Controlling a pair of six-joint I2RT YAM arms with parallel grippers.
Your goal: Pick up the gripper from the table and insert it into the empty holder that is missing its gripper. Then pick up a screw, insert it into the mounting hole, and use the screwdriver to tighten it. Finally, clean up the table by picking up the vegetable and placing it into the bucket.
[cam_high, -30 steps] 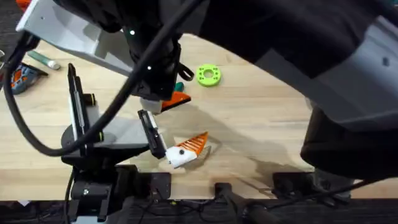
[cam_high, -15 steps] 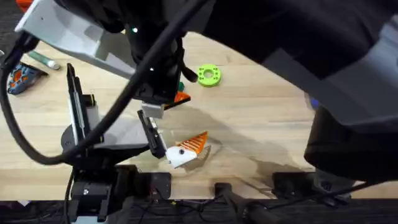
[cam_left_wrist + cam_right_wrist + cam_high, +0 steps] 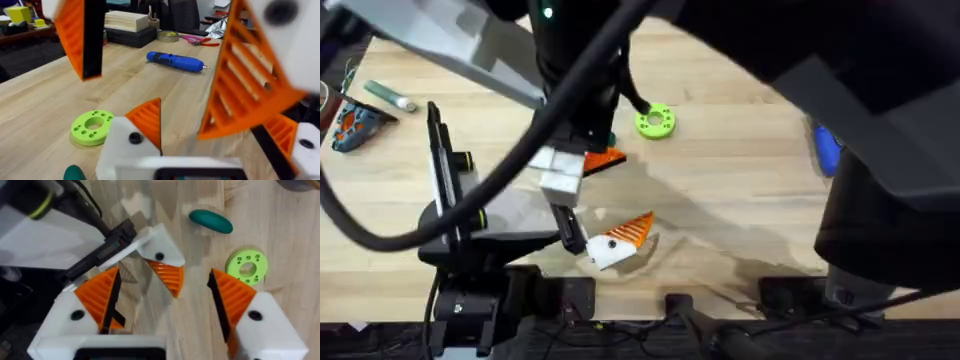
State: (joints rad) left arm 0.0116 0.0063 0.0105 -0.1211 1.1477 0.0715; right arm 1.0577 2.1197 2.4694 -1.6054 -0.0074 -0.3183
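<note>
**Holder lies straight under the open right end effector**

The right end effector (image 3: 164, 272) is released: its two orange fingers stand wide apart and grasp nothing. In the right wrist view, the white holder (image 3: 155, 247) at the end of the left arm (image 3: 565, 225) lies between these fingers and lower down, so this arm hovers above it. An orange ribbed piece sits against the holder. I take it for the gripper (image 3: 167, 277), and I judge it is already seated, though I cannot tell how firmly. From overhead, its long axis slants from the holder away from the arm bases and to the right. A dark round spot is on the white face of the holder. Whether it is the open mounting hole or a screw head, I cannot tell.

The left end effector (image 3: 578, 168) is also released and empty. It has the holder as one of its two fingers, and is pointing right. The vegetable (image 3: 211, 221) is just beside it and the green ring (image 3: 246, 266) a little beyond.

The screwdriver (image 3: 175, 61) lies flat on the bench (image 3: 740, 200), well apart to the right and partly under the right arm. It is nearer to that arm.

If the gripper is in, the next step is the screw, but I cannot make one out. The left arm is the one with the holder.
</note>
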